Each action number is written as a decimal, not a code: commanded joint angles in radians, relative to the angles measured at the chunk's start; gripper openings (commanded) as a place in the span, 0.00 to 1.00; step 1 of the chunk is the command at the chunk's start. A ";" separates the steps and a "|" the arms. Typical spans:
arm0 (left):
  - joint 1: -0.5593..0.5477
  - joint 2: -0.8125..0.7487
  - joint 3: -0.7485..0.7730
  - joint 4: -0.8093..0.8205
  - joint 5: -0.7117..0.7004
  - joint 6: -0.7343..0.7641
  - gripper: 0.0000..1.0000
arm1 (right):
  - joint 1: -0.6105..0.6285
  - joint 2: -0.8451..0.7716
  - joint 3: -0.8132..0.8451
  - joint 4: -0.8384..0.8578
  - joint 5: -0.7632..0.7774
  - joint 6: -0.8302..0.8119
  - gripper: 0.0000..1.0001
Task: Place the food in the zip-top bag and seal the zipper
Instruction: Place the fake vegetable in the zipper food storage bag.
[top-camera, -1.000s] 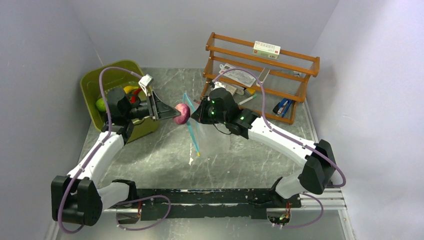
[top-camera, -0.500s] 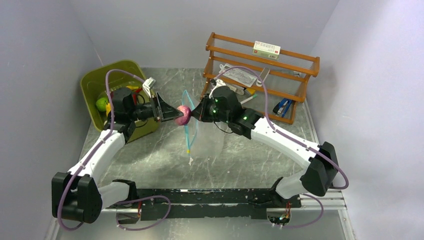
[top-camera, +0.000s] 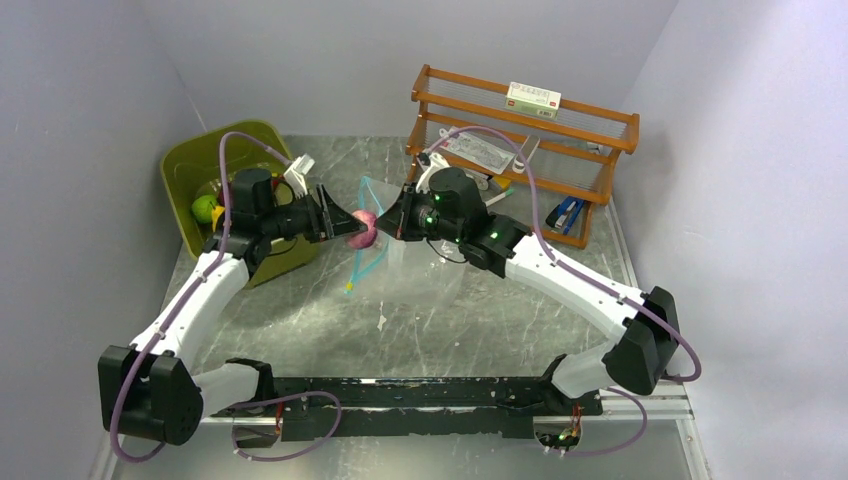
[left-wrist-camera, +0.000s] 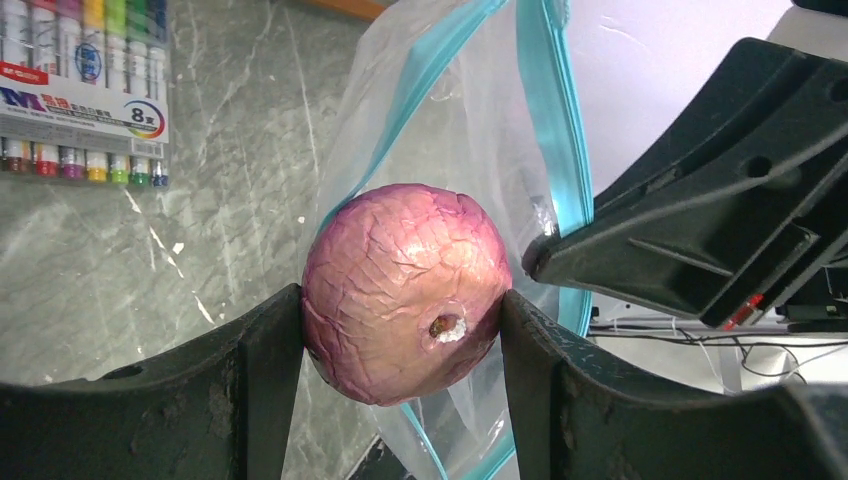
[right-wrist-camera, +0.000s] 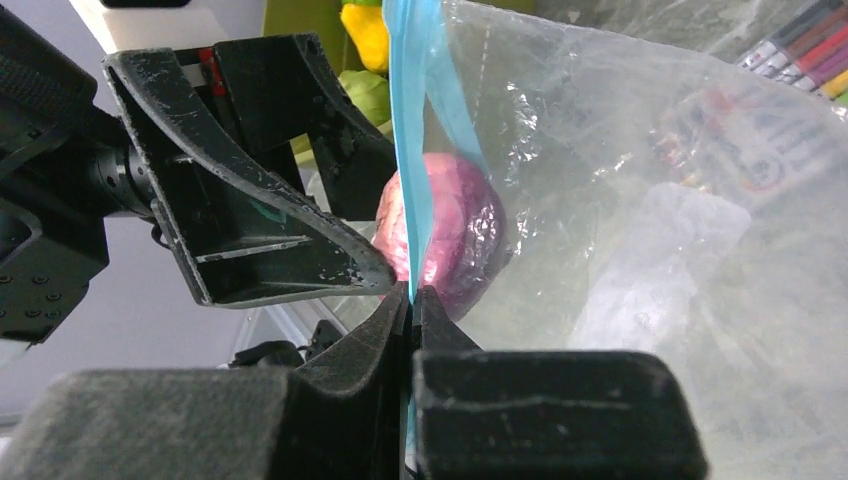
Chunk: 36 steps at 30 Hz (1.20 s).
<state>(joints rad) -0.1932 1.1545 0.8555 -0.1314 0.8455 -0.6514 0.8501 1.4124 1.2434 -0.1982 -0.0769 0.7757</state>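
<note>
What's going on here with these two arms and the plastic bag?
The right end effector is pinched shut on the teal zipper strip of a clear zip-top bag, holding it up with its mouth open. The left end effector grips a purple-red toy onion right at that mouth, seemingly partway in. More toy food sits in the olive-green tub behind the left arm. The bag is not sealed yet.

The top camera looks down from above and behind onto the whole table (top-camera: 470, 330). The two wrist cameras face each other at close range, sharing the purple ball (left-wrist-camera: 405, 290) and bag (right-wrist-camera: 650, 200) between them.
</note>
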 joint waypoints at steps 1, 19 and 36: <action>-0.025 0.008 0.072 -0.104 -0.092 0.081 0.30 | 0.001 0.008 0.033 0.048 -0.049 -0.013 0.00; -0.071 0.001 0.132 -0.235 -0.223 0.123 0.37 | 0.001 0.037 -0.003 0.142 -0.082 0.031 0.00; -0.072 -0.052 0.111 -0.221 -0.078 0.078 0.72 | -0.002 0.021 -0.049 0.148 -0.040 0.034 0.00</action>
<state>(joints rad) -0.2550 1.1461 0.9546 -0.3573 0.7097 -0.5560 0.8501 1.4445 1.2037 -0.0681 -0.1379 0.8139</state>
